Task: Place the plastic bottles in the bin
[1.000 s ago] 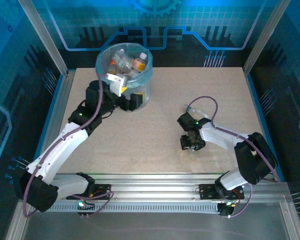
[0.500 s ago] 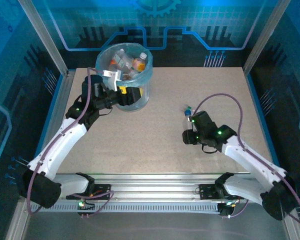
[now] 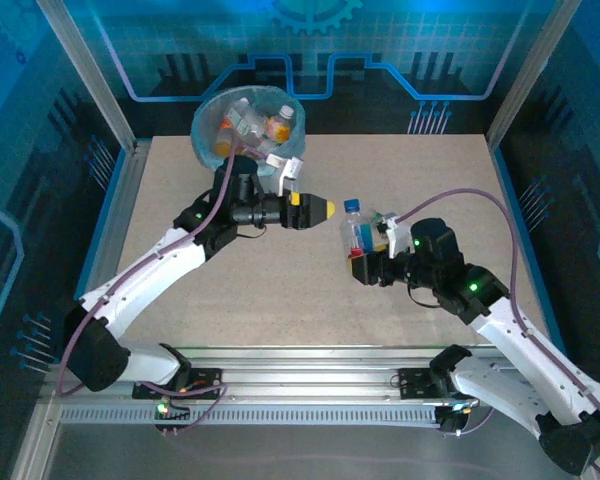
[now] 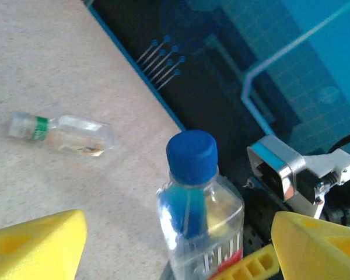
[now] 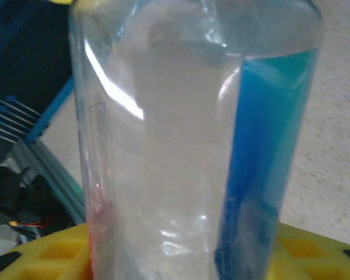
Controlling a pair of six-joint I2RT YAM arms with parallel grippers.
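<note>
The blue-capped bottle [image 3: 354,228] is in the air over mid-table, long axis tilted and cap toward the back, pinched near its base by the right gripper [image 3: 363,262]. The left gripper [image 3: 318,209], fingers spread wide, points at it from the bin's [image 3: 202,140] side. This looks like a hand-over: the left should close round the bottle before the right lets go.

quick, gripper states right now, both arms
left gripper: open, holding nothing
right gripper: closed on the blue-capped bottle, held tilted
</note>
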